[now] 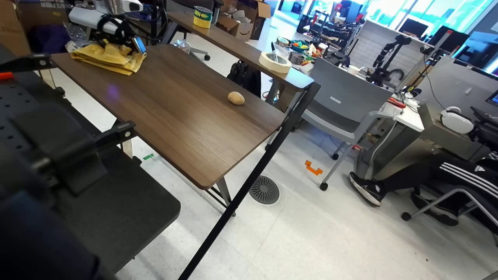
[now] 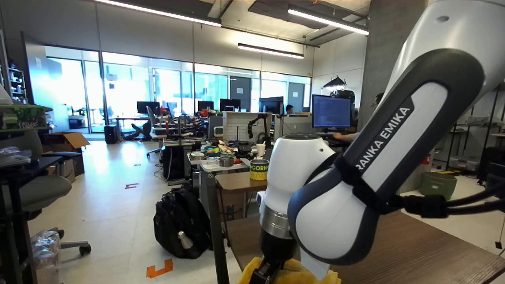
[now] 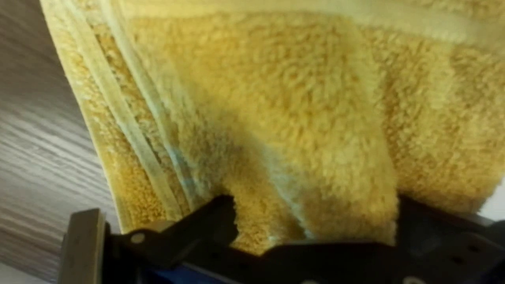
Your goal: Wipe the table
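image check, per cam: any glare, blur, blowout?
In an exterior view: table has pale glare and a purple spot, scene tilted; in an exterior view: glass wall washed out to white and cyan; wrist view: towel soft-focused, gripper dark and blurred.

Pale floor (image 2: 118,189) around me, orange tape mark (image 2: 159,269) stuck on it, round grille (image 1: 264,189) set in. Gray chair (image 1: 346,93) stands near white desk (image 1: 408,119). Three lit strip lights (image 2: 270,51) overhead. Gray wall (image 2: 146,35) above long run of glass panels (image 2: 130,86); what stands behind, I can't be sure, too washed out. Past end of glass, pale wall (image 2: 339,59), then gray column (image 2: 386,39).
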You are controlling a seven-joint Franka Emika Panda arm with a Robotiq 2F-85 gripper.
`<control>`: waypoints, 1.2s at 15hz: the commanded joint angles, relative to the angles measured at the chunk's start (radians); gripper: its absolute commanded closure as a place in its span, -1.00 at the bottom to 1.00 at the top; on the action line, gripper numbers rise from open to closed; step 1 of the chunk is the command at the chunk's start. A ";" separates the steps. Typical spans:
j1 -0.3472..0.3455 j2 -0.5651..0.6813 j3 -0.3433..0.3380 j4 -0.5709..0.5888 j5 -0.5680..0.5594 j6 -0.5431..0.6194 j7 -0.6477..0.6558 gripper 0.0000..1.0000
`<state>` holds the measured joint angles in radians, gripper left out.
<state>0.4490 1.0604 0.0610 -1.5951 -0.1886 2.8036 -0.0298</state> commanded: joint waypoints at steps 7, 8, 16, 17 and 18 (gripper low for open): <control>-0.073 -0.078 -0.113 -0.237 0.001 0.020 0.115 -1.00; -0.095 -0.077 -0.125 -0.244 0.011 0.027 0.133 -1.00; -0.220 -0.119 -0.159 -0.246 0.098 0.038 0.188 -1.00; -0.236 -0.119 -0.160 -0.246 0.102 0.039 0.187 -1.00; -0.244 -0.119 -0.160 -0.246 0.103 0.039 0.188 -1.00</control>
<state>0.2044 0.9385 -0.0983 -1.8461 -0.0908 2.8451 0.1629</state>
